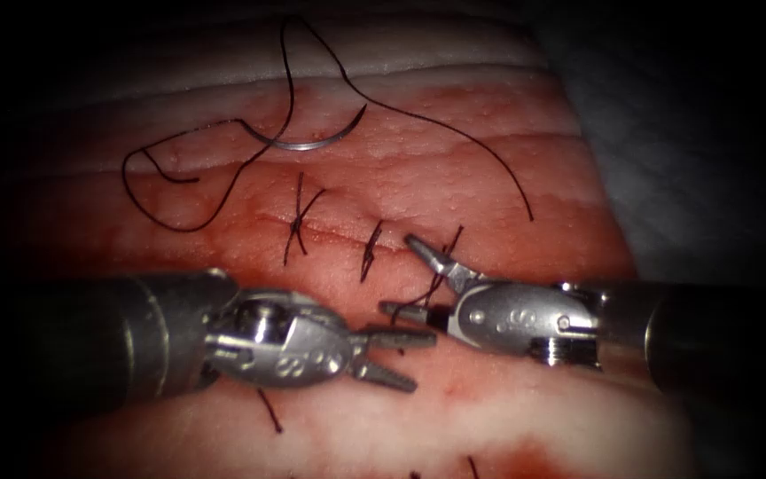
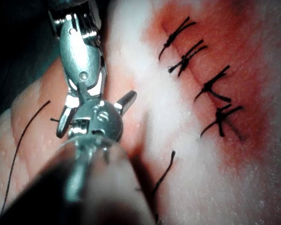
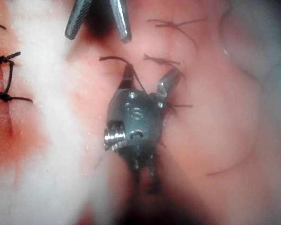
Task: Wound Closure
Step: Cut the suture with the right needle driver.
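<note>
Both tools hover low over the near part of the pink, red-stained slab of pork tissue [image 1: 489, 151], and neither holds anything. The left arm's steel needle driver [image 1: 396, 359] has its jaws spread in a narrow V. The right arm's steel needle driver [image 1: 405, 277] has its jaws splayed wide, straddling the dark knotted stitch [image 1: 441, 266] at the right end of the cut [image 1: 339, 232], a thin crease already crossed by two more stitches to its left.

The curved silver needle [image 1: 312, 140] lies flat on the tissue's surface toward the far edge, beyond the cut, not in the flesh. The long black thread [image 1: 454, 133] loops loosely from it toward the left edge and trails off to the right.

Judging by the tied stitches, the closing looks far along and this is a pause between stitches. Whichever tool goes for the needle will need to reach well across the cut and pinch its curve cleanly off the soft surface without snagging the thread loops.
</note>
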`<state>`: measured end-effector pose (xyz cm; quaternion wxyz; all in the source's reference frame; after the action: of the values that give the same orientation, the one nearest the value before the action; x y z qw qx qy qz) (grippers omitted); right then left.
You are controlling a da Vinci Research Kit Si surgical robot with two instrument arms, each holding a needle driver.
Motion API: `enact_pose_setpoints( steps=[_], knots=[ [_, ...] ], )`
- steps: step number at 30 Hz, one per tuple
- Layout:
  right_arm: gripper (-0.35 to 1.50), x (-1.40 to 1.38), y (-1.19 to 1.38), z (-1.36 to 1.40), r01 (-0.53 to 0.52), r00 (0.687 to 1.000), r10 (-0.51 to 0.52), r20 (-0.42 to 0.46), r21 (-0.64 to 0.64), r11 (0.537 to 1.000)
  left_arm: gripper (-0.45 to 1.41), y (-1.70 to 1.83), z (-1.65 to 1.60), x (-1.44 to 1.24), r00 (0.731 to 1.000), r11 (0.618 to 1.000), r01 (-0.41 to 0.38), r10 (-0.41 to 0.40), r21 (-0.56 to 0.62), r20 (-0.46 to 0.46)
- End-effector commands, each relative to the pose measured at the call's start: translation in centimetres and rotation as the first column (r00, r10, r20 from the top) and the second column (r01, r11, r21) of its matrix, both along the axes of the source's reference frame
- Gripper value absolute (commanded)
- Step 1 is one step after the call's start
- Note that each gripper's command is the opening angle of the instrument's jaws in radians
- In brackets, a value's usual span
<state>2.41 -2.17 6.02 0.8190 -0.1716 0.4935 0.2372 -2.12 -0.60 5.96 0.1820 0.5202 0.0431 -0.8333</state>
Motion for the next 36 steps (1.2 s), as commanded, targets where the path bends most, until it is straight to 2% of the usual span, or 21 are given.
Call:
enact_pose_setpoints(
  steps=[1, 2, 3, 9, 13, 18, 24, 25, 26, 27, 30, 31, 32, 36],
  knots=[
    [1.12, 0.0, -0.02, 0.02, 0.007, 1.0, -0.007, -0.007, 0.0, 1.0, 0.81, 0.0, 0.07, 0.01, 1.0, 1.0, -0.007, 0.007, -0.002, 0.003],
    [1.12, 0.0, -0.02, 0.02, 0.007, 1.0, -0.007, -0.007, 0.0, 1.0, 0.81, 0.0, 0.07, 0.01, 1.0, 1.0, -0.007, 0.007, -0.002, 0.003],
    [1.1, -0.07, -0.05, -0.03, 0.008, 1.0, -0.008, -0.006, 0.002, 1.0, 0.91, -0.02, 0.1, 0.11, 1.0, 1.0, -0.018, 0.018, -0.007, 0.011],
    [1.1, -0.24, -0.15, -0.13, 0.021, 1.0, -0.021, -0.012, 0.003, 1.0, 0.96, 0.05, 0.31, 0.25, 1.0, 1.0, -0.008, 0.008, -0.023, -0.012],
    [1.08, -0.39, -0.21, -0.2, 0.019, 1.0, -0.019, -0.005, 0.004, 1.0, 0.56, 0.06, 0.56, 0.17, 1.0, 0.999, 0.006, -0.007, -0.032, -0.023],
    [1.03, -0.57, -0.23, -0.24, 0.006, 1.0, -0.006, 0.01, 0.005, 1.0, 0.17, -0.01, 0.79, -0.06, 0.999, 0.999, 0.004, -0.005, -0.037, -0.039],
    [1.03, -0.58, -0.24, -0.25, 0.004, 1.0, -0.004, 0.011, -0.003, 1.0, 0.14, 0.0, 0.82, -0.14, 0.999, 0.999, 0.003, -0.004, -0.035, -0.039],
    [1.03, -0.57, -0.24, -0.25, 0.002, 1.0, -0.002, 0.01, -0.005, 1.0, -0.15, 0.01, 0.83, -0.13, 0.999, 0.999, -0.001, -0.001, -0.034, -0.04],
    [1.03, -0.57, -0.25, -0.26, 0.002, 1.0, -0.002, 0.01, -0.005, 1.0, -0.23, 0.01, 0.83, -0.12, 0.999, 0.999, -0.001, 0.0, -0.034, -0.039],
    [1.02, -0.56, -0.25, -0.26, 0.001, 1.0, -0.001, 0.01, -0.005, 1.0, -0.41, 0.01, 0.83, -0.11, 0.999, 1.0, -0.002, 0.001, -0.026, -0.039],
    [1.0, -0.53, -0.25, -0.26, -0.002, 1.0, 0.002, 0.011, -0.005, 1.0, -0.45, 0.02, 0.8, -0.12, 0.999, 0.999, -0.007, 0.006, -0.034, -0.037],
    [1.03, -0.51, -0.25, -0.26, -0.003, 1.0, 0.003, 0.012, -0.006, 1.0, -0.45, 0.02, 0.8, -0.12, 0.999, 0.999, -0.01, 0.009, -0.039, -0.036],
    [1.2, -0.43, -0.25, -0.23, -0.01, 1.0, 0.01, 0.017, -0.008, 1.0, -0.45, 0.05, 0.77, -0.14, 0.999, 0.999, -0.01, 0.009, -0.04, -0.034],
    [1.25, -0.26, -0.21, -0.16, -0.026, 0.999, 0.026, 0.027, -0.011, 1.0, -0.45, 0.14, 0.68, -0.2, 1.0, 0.999, 0.008, -0.009, -0.033, -0.024]
  ],
)
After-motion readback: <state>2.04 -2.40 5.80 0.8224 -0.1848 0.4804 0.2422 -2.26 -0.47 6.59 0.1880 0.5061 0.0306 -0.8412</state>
